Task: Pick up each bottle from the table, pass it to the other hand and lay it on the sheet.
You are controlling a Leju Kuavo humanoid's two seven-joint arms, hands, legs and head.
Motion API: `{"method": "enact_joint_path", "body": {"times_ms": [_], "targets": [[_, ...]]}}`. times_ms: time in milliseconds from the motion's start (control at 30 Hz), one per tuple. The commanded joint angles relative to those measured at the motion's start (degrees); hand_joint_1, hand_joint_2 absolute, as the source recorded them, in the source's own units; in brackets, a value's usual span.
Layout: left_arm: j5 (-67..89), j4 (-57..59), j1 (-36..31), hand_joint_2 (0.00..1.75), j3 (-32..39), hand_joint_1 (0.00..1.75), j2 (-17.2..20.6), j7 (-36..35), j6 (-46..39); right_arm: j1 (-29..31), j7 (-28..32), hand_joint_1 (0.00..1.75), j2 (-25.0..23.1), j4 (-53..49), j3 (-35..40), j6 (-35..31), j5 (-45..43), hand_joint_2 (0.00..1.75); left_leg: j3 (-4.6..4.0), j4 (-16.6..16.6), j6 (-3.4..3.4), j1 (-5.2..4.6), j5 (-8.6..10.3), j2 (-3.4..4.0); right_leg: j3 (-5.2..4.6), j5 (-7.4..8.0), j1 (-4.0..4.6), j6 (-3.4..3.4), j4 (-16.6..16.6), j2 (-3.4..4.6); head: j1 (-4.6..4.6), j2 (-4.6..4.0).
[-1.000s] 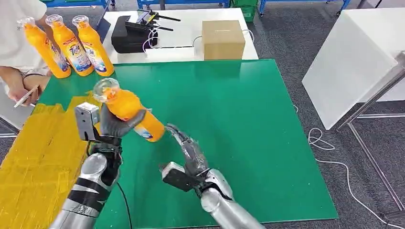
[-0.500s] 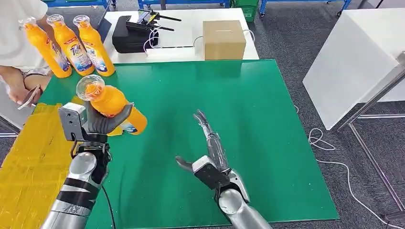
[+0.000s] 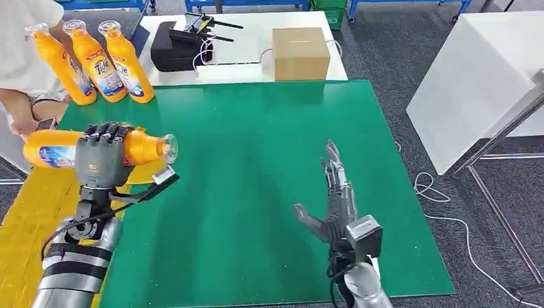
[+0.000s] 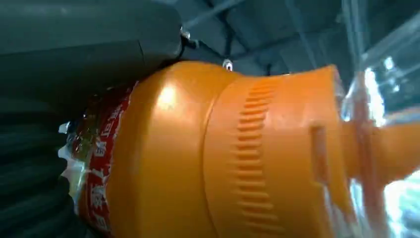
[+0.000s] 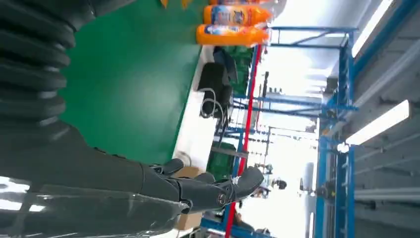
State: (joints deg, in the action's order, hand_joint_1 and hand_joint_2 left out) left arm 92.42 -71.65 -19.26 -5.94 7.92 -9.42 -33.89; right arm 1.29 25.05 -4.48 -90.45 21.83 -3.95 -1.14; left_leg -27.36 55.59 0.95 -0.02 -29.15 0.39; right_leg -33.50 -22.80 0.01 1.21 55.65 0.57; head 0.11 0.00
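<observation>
My left hand (image 3: pixel 101 156) grips an orange detergent bottle (image 3: pixel 56 148) around its middle and holds it level, clear cap pointing right, above the near left of the green table (image 3: pixel 256 160) and the yellow sheet (image 3: pixel 45 212). Up close, the same bottle (image 4: pixel 237 153) has a red label beside my left hand (image 4: pixel 74 44). Three more orange bottles (image 3: pixel 102 61) stand upright at the far left corner; all three of those bottles (image 5: pixel 233 25) appear in the right wrist view. My right hand (image 3: pixel 333 202) is open over the table's near right, fingers straight; its fingers (image 5: pixel 208 191) hold nothing.
A person (image 3: pixel 22 64) stands at the left edge by the standing bottles, holding a phone. Behind the green table, a white table carries a cardboard box (image 3: pixel 300 52) and a black device with cables (image 3: pixel 176 45). A white panel (image 3: pixel 475 83) leans at the right.
My left hand has turned the bottle from tilted to level and carried it left toward the yellow sheet. My right hand has risen and moved right.
</observation>
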Motion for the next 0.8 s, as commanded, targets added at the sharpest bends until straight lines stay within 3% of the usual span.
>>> {"method": "enact_joint_path", "body": {"times_ms": [33,267,633,800], "targets": [[-2.57,50.83,-17.43,1.75,-20.68,1.75,5.13,-8.11,2.02,-1.42,-1.19,0.00,2.98,-1.93,-10.39,3.40,-1.90,0.00,0.29,-0.26,-0.05,-0.08,0.18,-0.42,0.40,0.00,-0.08,0.01,-0.17,-0.43,-0.07,0.00],[-2.97,51.41,-18.26,1.75,-18.00,1.75,5.57,-6.37,5.73,-1.11,-0.90,0.00,2.58,-1.03,-10.17,2.97,-1.43,0.00,0.15,-0.04,-0.15,0.24,0.04,0.16,0.30,0.08,0.09,-0.15,0.01,0.11,-0.04,0.00],[-2.98,51.56,-18.22,1.75,-17.87,1.75,5.41,-6.37,6.04,-1.13,-0.89,0.00,2.57,-1.09,-10.15,2.96,-1.42,0.00,-0.01,-0.04,-0.15,0.18,0.13,0.02,0.20,0.14,0.03,-0.16,0.01,0.02,-0.04,0.00],[-5.13,53.46,-19.12,1.75,-12.71,1.75,5.88,-6.41,9.82,-0.76,-0.88,0.00,2.14,-0.29,-9.75,2.18,-0.69,0.00,0.14,-0.08,-0.18,0.26,0.08,0.03,0.31,0.13,0.12,-0.15,-0.06,0.03,-0.04,0.00]]}}
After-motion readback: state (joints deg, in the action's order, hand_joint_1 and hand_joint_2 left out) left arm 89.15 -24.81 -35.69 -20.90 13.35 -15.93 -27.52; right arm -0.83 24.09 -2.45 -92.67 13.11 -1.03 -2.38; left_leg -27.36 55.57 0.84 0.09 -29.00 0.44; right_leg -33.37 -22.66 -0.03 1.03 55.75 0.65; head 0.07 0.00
